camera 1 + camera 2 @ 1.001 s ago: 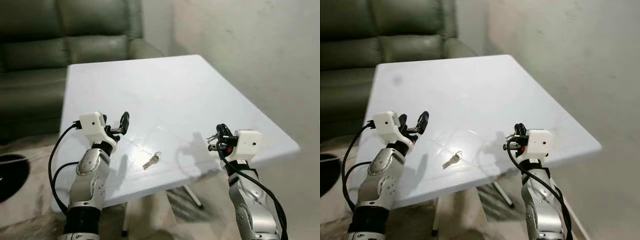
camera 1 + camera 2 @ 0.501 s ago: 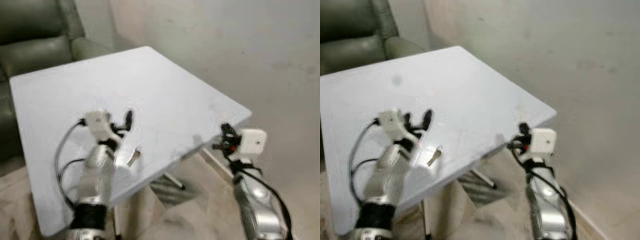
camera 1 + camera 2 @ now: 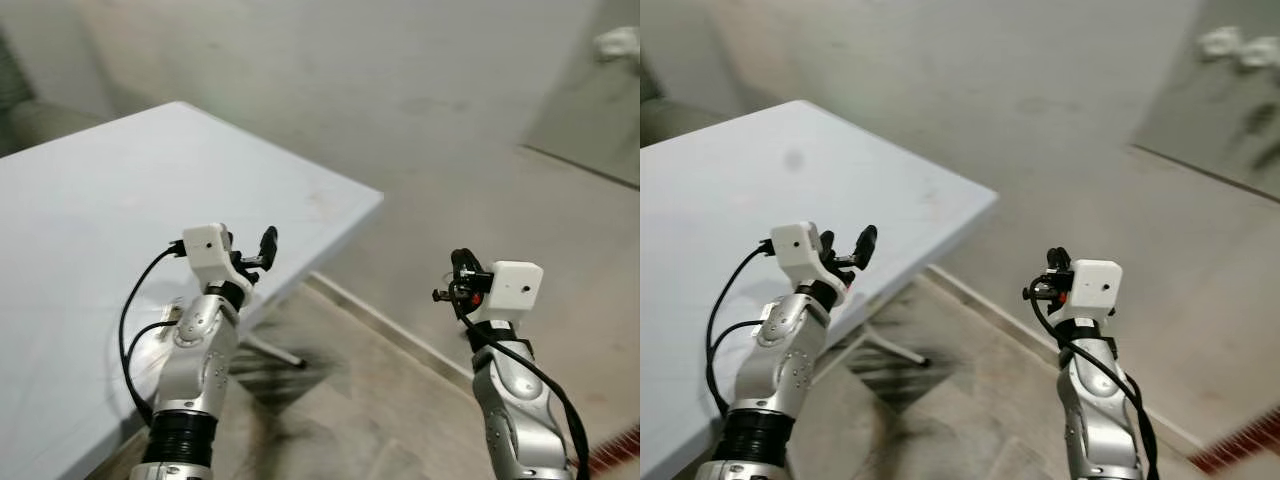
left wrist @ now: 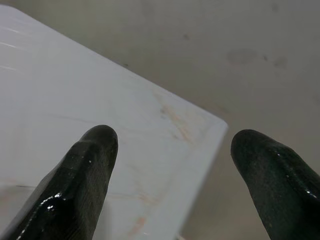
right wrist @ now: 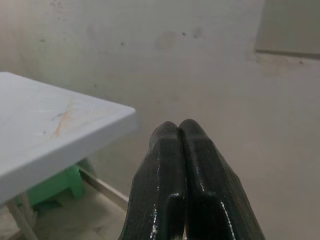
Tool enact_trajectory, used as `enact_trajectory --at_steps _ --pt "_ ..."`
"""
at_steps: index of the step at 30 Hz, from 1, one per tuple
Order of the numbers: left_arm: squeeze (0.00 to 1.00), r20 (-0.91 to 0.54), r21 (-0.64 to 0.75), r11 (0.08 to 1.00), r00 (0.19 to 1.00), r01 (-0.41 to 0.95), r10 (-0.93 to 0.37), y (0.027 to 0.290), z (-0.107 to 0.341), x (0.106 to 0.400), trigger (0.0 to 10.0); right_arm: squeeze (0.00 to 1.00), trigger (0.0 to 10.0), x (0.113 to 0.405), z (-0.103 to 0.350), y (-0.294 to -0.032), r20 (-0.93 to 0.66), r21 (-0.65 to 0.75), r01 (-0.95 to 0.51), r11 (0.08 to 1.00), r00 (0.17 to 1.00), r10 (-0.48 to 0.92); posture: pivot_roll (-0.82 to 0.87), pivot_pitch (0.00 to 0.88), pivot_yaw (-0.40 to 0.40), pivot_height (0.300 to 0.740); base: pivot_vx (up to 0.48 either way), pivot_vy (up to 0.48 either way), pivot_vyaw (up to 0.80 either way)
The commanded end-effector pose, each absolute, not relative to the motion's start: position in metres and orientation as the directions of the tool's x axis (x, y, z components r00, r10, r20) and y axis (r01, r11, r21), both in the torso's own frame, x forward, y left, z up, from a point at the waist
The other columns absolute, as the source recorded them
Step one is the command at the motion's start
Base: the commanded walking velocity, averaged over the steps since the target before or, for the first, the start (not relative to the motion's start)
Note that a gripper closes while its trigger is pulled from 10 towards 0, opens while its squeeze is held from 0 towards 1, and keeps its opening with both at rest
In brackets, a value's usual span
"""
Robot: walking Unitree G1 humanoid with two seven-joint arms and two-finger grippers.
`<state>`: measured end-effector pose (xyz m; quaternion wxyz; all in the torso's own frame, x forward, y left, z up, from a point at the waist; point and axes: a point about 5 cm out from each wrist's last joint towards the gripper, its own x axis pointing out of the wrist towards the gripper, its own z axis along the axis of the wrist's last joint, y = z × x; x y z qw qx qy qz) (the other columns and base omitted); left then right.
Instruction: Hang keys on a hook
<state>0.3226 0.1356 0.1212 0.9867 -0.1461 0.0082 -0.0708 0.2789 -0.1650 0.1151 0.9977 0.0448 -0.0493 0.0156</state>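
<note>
The left end effector (image 3: 262, 250) hangs just above the near edge of the white table (image 3: 90, 190) with its two black fingers (image 4: 85, 175) spread wide and holding nothing, while the right end effector (image 3: 1050, 275), fingers pressed tight together (nothing between them), floats over the floor (image 3: 980, 400), away from the table, and I cannot see the keys.

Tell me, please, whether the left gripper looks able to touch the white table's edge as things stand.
Probably yes. The left gripper hovers open just above the white table, close to its edge, and nothing appears to lie between the fingers and the tabletop.
</note>
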Motion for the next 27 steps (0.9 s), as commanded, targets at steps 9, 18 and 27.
enact_trajectory --at_steps 9,18,27 --pt "0.0 0.024 -0.251 0.95 0.982 0.187 -0.187 0.127 0.13 0.327 10.0 0.0 10.0 0.281 0.121 -0.171 0.112 0.074 -0.016 0.997 0.994 0.007 -0.02 0.0 -0.019 0.74 0.0 0.0 -0.78" --pt "0.0 0.053 -0.267 0.946 0.983 0.182 -0.174 0.124 0.136 0.327 10.0 0.0 10.0 0.282 0.124 -0.172 0.122 0.062 -0.015 0.998 0.993 0.007 -0.03 0.0 -0.014 0.74 0.0 0.0 -0.78" --pt "0.0 0.053 -0.254 0.949 0.983 0.186 -0.178 0.123 0.138 0.325 10.0 0.0 10.0 0.283 0.129 -0.171 0.158 0.065 -0.031 0.997 0.987 0.021 -0.02 0.0 -0.02 0.74 0.0 0.0 -0.7"
